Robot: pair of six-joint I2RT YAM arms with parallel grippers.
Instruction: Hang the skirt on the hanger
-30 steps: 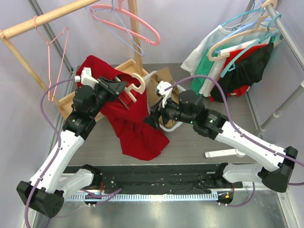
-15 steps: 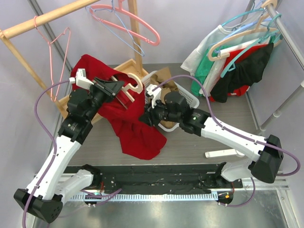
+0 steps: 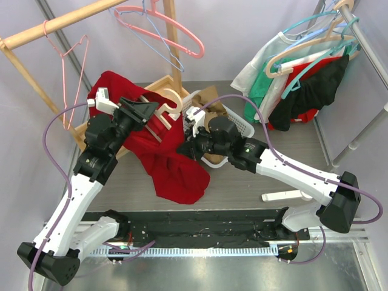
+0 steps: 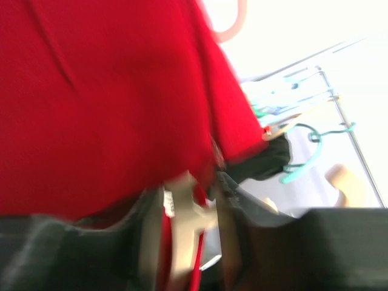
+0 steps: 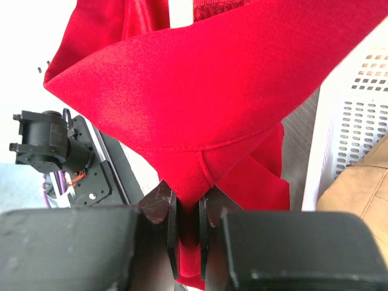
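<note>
Your right gripper [image 5: 183, 233] is pinched almost shut on a fold of the red skirt [image 5: 200, 91], right at a sewn edge. Your left gripper [image 4: 191, 224] seems to be holding the wooden hanger [image 3: 168, 104] (that view is blurry, so I can't say how tight). The skirt is draped over the hanger and hangs down to the grey table [image 3: 254, 182]. It is soft, light and floppy, so I think it will sag and slide, but it won't break. Grab it at a sewn edge, where the cloth is thicker, not in the loose middle. A white basket [image 3: 239, 124] sits just beside your right gripper. A rack of clothes [image 3: 303, 73] hangs far right, and a wooden rail [image 3: 60, 24] with pink hangers stands behind.
</note>
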